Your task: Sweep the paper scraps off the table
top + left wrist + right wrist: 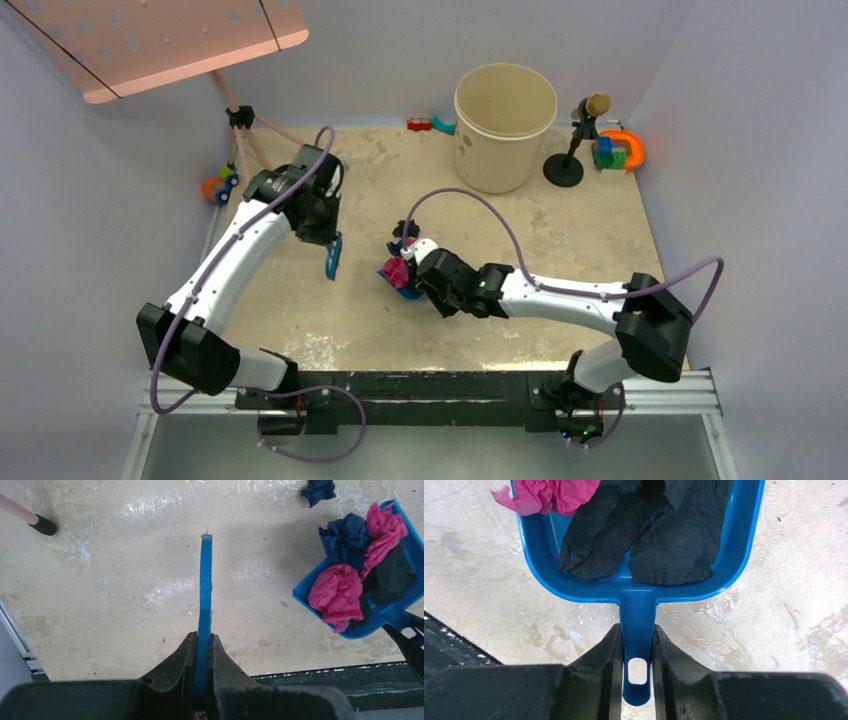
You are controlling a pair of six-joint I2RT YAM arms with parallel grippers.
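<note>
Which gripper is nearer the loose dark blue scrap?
Right. The right gripper, holding the dustpan, is close on the near side of the scrap; the left gripper, holding the brush, is farther off to its left.

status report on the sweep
Left gripper jaws shut on blue plastic brush. Right gripper jaws shut on blue plastic dustpan, crumpled paper scraps aboard. Dark blue scrap loose on beige table, nothing blocking.

— What place is this?
— A robotics lab cell: plain grey walls [60, 200] enclose the table [560, 240], with two robot arms [235, 255] bolted to an aluminium rail [690, 402] at its near edge.
</note>
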